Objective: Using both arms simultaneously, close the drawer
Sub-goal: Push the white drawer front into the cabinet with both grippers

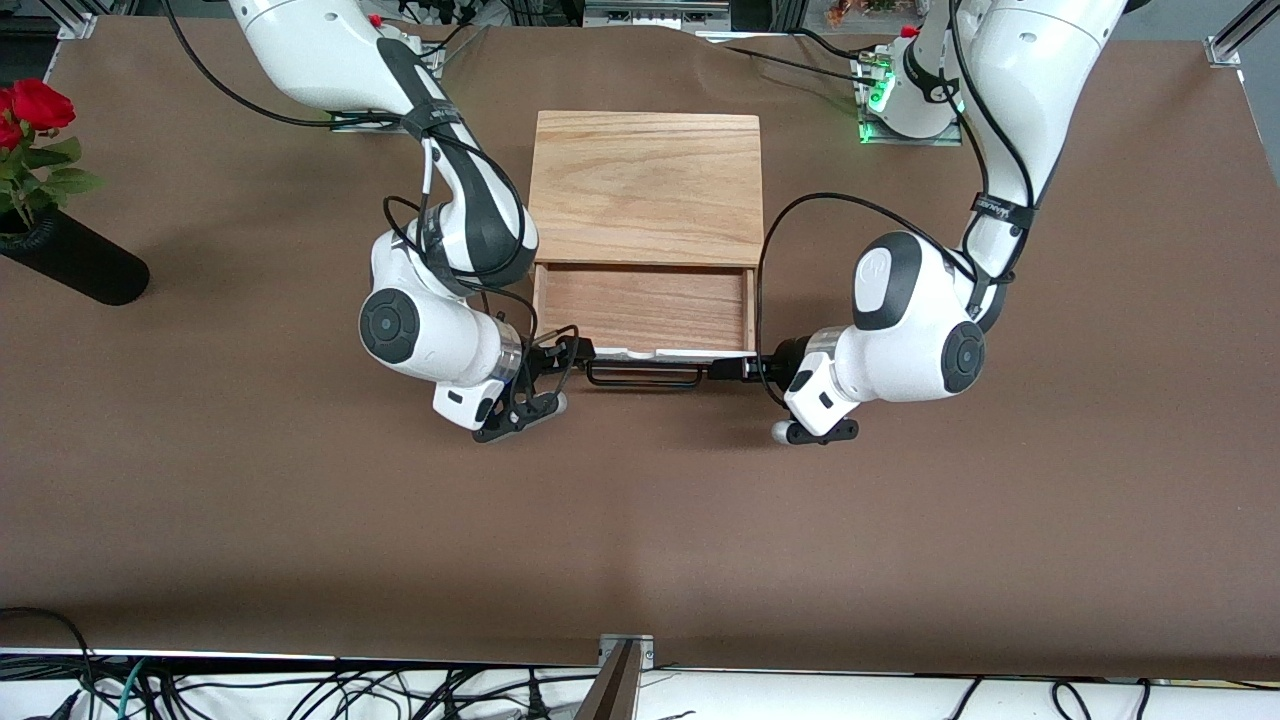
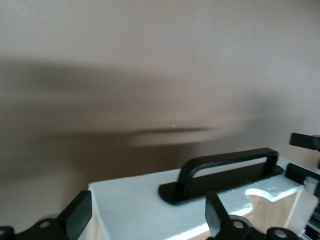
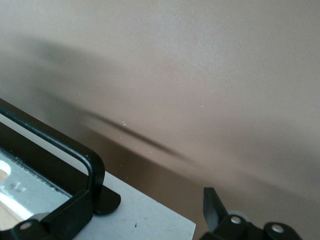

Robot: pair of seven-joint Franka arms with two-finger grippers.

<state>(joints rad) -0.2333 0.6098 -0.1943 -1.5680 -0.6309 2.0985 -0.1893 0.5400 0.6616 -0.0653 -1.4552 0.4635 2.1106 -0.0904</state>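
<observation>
The drawer stands pulled out of its wooden box toward the front camera, and its tray is empty. Its white front panel carries a black bar handle. My right gripper is open at the panel's end toward the right arm; in the right wrist view its fingers straddle the panel beside the handle. My left gripper is open at the panel's other end. In the left wrist view its fingers straddle the panel next to the handle.
A black vase with a red rose lies at the right arm's end of the table. Brown table stretches from the drawer to the front edge. Black cables hang from both arms beside the box.
</observation>
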